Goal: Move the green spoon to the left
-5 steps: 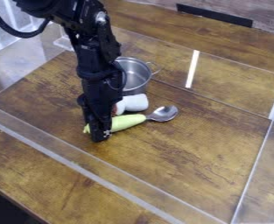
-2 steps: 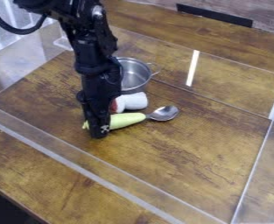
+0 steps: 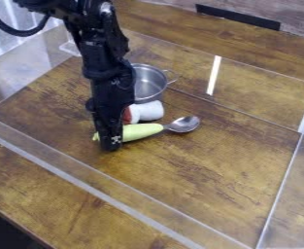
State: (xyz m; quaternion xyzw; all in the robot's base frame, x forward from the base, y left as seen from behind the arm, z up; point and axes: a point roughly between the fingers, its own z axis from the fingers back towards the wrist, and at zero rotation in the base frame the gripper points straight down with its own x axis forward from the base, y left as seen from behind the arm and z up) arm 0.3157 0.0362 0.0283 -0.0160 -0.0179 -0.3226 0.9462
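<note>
The green spoon (image 3: 147, 132) lies on the wooden table, its yellow-green handle pointing left and its silver bowl (image 3: 183, 124) to the right. My gripper (image 3: 110, 144) points straight down over the handle's left end. Its dark fingers straddle the handle, and a bit of green shows on either side, so it is shut on the spoon. The fingertips hide the handle just in from its very end.
A round silver pot (image 3: 148, 82) stands just behind the spoon, with a small white and red-orange toy (image 3: 140, 115) between them. Clear plastic walls (image 3: 214, 76) fence the work area. A low clear rim (image 3: 63, 170) runs along the front left.
</note>
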